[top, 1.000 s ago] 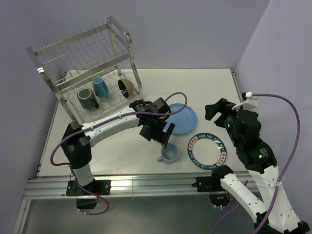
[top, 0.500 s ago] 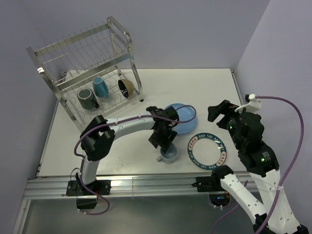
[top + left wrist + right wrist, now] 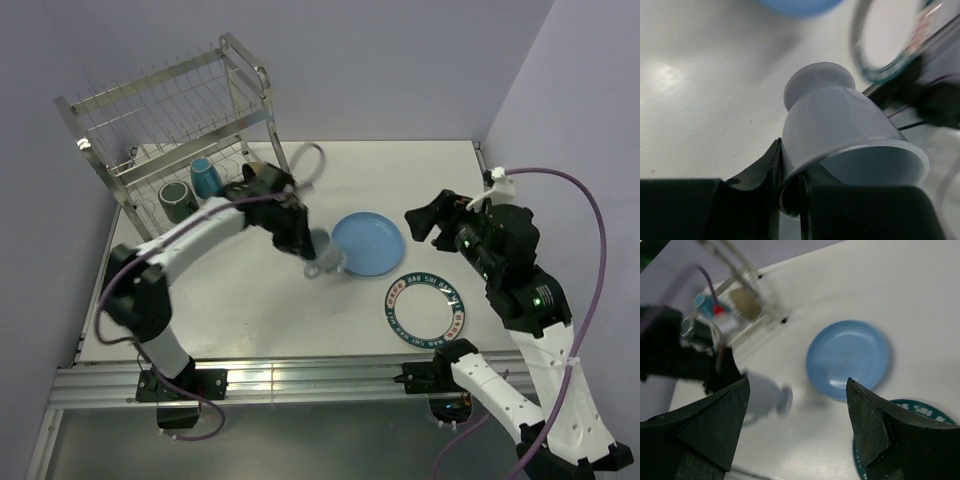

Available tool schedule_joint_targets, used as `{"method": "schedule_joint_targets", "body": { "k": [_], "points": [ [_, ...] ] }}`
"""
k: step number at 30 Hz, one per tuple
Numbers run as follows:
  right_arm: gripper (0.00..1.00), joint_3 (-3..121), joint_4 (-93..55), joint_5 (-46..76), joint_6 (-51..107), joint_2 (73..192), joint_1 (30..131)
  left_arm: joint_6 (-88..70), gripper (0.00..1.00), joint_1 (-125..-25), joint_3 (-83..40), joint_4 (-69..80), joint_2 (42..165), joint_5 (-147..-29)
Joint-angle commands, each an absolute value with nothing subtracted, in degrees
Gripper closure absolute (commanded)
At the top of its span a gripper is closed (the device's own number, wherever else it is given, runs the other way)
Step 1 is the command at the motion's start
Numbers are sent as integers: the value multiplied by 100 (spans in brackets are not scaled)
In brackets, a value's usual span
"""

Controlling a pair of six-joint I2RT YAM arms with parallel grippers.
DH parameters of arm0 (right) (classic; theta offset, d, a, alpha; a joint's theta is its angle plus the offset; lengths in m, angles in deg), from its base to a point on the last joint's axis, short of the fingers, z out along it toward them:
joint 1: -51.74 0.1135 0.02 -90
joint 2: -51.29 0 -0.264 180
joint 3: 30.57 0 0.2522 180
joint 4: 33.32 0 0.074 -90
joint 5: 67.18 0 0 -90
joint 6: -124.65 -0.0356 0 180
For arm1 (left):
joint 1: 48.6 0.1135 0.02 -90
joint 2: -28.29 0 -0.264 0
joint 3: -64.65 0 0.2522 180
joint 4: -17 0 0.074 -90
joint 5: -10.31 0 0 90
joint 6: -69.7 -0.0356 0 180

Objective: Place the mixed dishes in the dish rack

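Top external shows my left arm between the left gripper (image 3: 308, 243) and the dish rack (image 3: 150, 110), so I have little open room there. That gripper is clamped on the rim of the pale cup (image 3: 328, 252), lifted just beside the light-blue plate (image 3: 372, 243). Half a second ago the cup sat near the lettered white plate (image 3: 425, 305); it has travelled rackward. The right gripper (image 3: 422, 222) hovers, fingers spread wide, empty. My left arm hides the bowl; the blue mug (image 3: 205, 178) and dark mug (image 3: 175, 198) show on the lower shelf.
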State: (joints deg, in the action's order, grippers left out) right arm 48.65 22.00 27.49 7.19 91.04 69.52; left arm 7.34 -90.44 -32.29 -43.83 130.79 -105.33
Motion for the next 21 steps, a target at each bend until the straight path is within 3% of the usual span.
{"method": "schedule_joint_targets", "body": {
  "k": [1, 2, 8, 11, 12, 15, 21],
  "points": [
    [16, 5297, 1833, 924, 636, 9653, 6845, 1833, 100, -7896, -2999, -2609, 11453, -12323],
    [19, 5350, 1762, 198, 539, 9778, 6827, 2046, 100, -7744, -2919, -2202, 11103, -12502],
    [22, 5176, 481, -950, -857, 10200, 6757, 3942, 100, -7365, -2155, 1176, 10336, -12698],
    [22, 4387, -1282, -1820, -2208, 10271, 6756, 5069, 100, -7347, -1557, 2830, 10212, -12443],
    [22, 4123, -2567, -2005, -3074, 10236, 6756, 5298, 100, -7347, -1451, 3125, 10203, -12390],
    [23, 3576, -4009, -2147, -3898, 10472, 6809, 5906, 100, -7347, -1169, 3759, 10168, -12206],
    [26, 3944, -4302, -2007, -3953, 10912, 7046, 6363, 100, -7347, -1002, 4165, 10115, -11748]
  ]
}}
